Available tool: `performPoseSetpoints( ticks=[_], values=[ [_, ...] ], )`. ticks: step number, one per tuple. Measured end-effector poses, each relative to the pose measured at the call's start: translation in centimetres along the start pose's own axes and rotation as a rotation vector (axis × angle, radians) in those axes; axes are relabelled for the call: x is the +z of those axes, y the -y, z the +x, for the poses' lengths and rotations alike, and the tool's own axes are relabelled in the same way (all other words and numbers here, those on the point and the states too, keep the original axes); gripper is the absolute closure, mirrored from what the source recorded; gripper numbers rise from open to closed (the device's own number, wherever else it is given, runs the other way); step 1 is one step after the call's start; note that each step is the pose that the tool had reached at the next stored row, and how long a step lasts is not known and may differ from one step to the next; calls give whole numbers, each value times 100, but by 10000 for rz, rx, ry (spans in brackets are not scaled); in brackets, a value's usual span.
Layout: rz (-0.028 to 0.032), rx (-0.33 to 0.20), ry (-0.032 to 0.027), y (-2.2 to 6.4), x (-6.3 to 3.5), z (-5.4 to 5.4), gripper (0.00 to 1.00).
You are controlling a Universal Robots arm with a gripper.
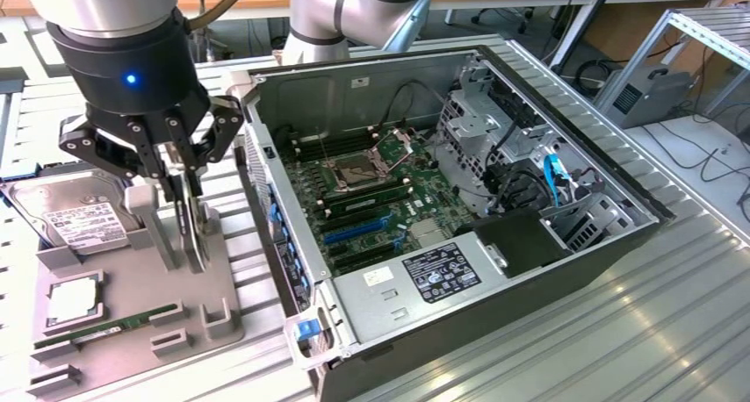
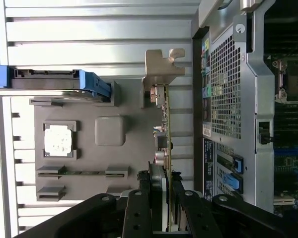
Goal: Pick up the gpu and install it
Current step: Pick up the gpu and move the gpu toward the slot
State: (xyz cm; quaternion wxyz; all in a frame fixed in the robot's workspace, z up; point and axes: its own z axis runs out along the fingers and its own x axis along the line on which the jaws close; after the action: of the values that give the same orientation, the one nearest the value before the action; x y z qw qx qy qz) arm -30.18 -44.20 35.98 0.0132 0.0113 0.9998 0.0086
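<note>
1. Over the grey tray (image 1: 129, 332) on the counter (image 1: 656, 332), beside the open computer case (image 1: 469, 200), my gripper (image 1: 178, 187) is down on the graphics card (image 1: 197, 231).
2. The gripper is clamped on the card, one finger on each face.
3. The card hangs on edge above the tray, with its metal bracket (image 2: 161, 62) at the end away from my grip.
4. I judge the grasp made, and the card is lifted, but nothing sits in the case's blue slots (image 1: 357, 231), so the install is not done.
</note>
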Motion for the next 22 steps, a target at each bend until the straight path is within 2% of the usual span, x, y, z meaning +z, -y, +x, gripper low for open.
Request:
performPoseSetpoints(
  ticks=[22],
  values=[
    [-1, 0, 0, -4, -187, -5, 73]
  ],
)
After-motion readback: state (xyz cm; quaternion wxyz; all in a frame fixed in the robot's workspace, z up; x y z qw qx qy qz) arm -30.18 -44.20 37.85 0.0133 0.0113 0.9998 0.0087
